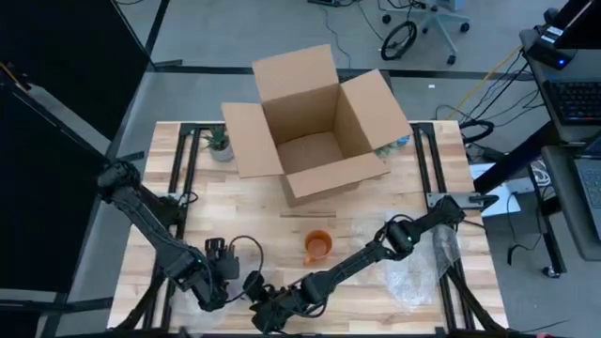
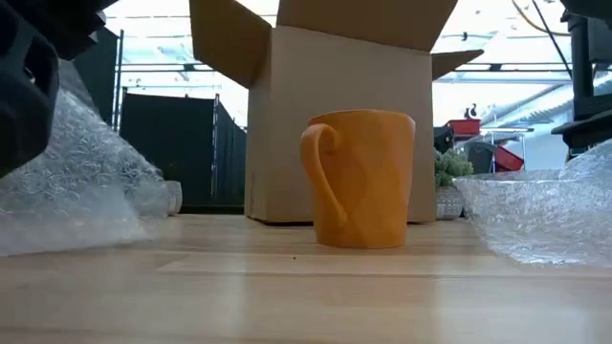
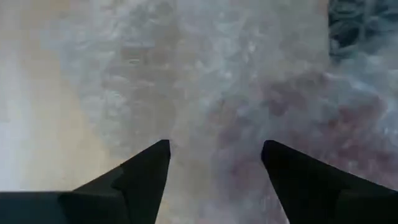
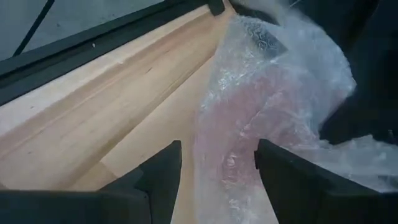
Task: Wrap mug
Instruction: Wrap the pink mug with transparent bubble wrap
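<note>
— Down at six o'clock on the table point(image 1: 235, 202), both arms crowd the near edge. Where's the mug?

— Orange mug point(image 1: 317, 246) stands upright on the wood, just toward twelve o'clock from the two grippers and apart from them. From the low view its handle point(image 2: 320, 177) faces nine o'clock, with the open cardboard box point(image 1: 315, 122) behind it.

— And the left gripper point(image 1: 228, 267)?

— Low at seven o'clock, fingers point(image 3: 140, 171) spread apart, bubble wrap point(image 3: 236, 93) filling the space ahead of them. Nothing pinched between them that I can see.

— Right gripper point(image 1: 268, 314)?

— Stretched across from four o'clock down to six, close beside the left one. Its fingers point(image 4: 158, 168) are apart too, with a crumpled edge of wrap lying in the gap.

— More wrap elsewhere?

— Yes, a clear sheet point(image 1: 418, 268) lies at four o'clock, and a small potted plant point(image 1: 219, 143) sits at ten o'clock beside the box.
</note>
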`<state>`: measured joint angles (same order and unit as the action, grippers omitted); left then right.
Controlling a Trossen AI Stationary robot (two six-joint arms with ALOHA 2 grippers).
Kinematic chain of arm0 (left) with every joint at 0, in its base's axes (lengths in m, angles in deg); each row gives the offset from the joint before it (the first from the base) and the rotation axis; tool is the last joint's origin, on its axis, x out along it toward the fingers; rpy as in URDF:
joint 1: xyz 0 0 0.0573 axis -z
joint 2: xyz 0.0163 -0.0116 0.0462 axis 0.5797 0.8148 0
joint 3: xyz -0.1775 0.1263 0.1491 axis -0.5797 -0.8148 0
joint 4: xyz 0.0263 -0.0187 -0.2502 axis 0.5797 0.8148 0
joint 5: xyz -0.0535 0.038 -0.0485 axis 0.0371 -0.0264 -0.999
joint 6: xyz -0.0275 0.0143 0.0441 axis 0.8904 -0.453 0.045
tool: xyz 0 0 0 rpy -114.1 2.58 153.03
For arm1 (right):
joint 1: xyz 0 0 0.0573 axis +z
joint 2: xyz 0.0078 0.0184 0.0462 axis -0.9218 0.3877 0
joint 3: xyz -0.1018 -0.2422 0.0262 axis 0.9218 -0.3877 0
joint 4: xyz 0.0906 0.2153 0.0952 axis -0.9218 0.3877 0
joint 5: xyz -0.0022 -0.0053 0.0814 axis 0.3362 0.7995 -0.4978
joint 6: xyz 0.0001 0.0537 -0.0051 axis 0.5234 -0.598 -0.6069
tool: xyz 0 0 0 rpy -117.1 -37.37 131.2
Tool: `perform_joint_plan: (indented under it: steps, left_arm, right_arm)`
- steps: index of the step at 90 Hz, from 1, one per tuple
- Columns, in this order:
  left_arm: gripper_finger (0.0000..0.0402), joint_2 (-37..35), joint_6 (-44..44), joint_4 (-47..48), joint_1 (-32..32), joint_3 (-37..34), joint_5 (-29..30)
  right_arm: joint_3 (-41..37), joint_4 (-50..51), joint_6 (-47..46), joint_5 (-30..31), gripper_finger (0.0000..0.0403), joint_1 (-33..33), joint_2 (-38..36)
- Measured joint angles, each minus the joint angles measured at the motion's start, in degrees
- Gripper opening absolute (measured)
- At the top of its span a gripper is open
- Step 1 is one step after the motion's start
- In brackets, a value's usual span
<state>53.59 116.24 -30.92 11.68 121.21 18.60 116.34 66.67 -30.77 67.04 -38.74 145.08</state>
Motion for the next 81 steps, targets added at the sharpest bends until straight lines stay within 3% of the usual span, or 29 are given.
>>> perform_joint_plan:
  steps: [19,59,67,81]
  left_arm:
    - [0.0253,1.5,2.6,-8.2,-0.7,-6.9,0.7]
    - [0.0254,3.4,-1.2,-12.5,-0.9,-8.5,0.9]
    - [0.0254,3.4,-2.6,-13.4,-1.0,-8.6,0.8]
    - [0.0254,3.5,-4.6,-16.5,-1.0,-8.6,0.7]
  right_arm:
    - [0.0,0.0,0.6,0.6,0.0192,0.0,0.0]
    - [0.0,-1.7,18.1,18.8,0.0192,3.4,-0.7]
    - [0.0,-4.8,20.0,18.2,0.0192,3.2,-0.7]
    - [0.1,-5.5,20.4,10.6,0.0192,1.1,-0.7]
